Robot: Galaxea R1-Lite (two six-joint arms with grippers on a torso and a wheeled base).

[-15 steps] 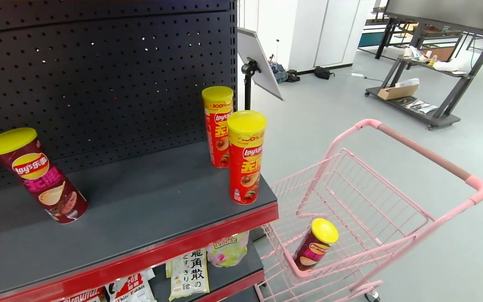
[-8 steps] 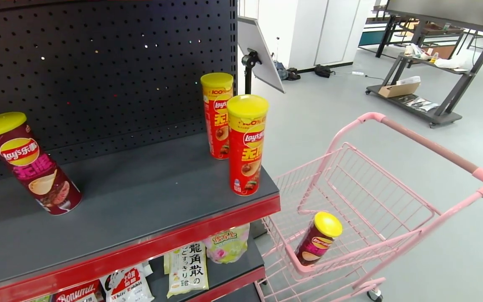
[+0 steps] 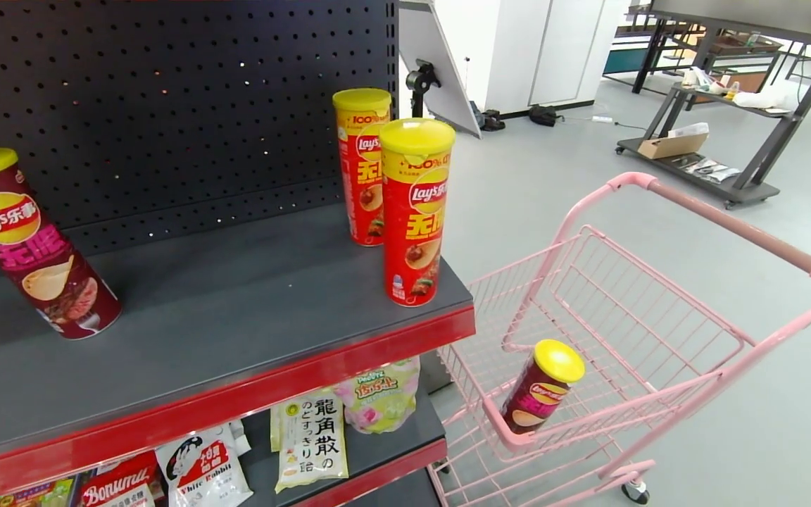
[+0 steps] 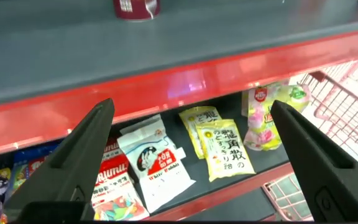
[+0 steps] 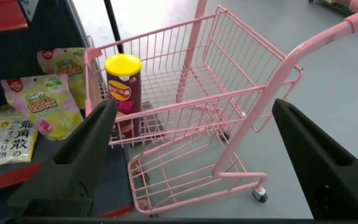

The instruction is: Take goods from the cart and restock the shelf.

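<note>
Maroon can (image 3: 543, 387) with a yellow lid sits in the pink cart (image 3: 729, 225), in the basket's corner nearest the shelf (image 3: 236, 317). One red can (image 3: 414, 218) stands at the shelf's front right corner, a second red can (image 3: 362, 169) just behind it, a further maroon can (image 3: 25, 246) toward the left edge. Left fingers (image 4: 82, 158) and right fingers (image 5: 82, 155) are spread wide, holding nothing.

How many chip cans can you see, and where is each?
4. On the top shelf: the front red can and rear red can at its right end, the left maroon can at its left. The fourth can stands in the pink cart. Others may be hidden.
</note>
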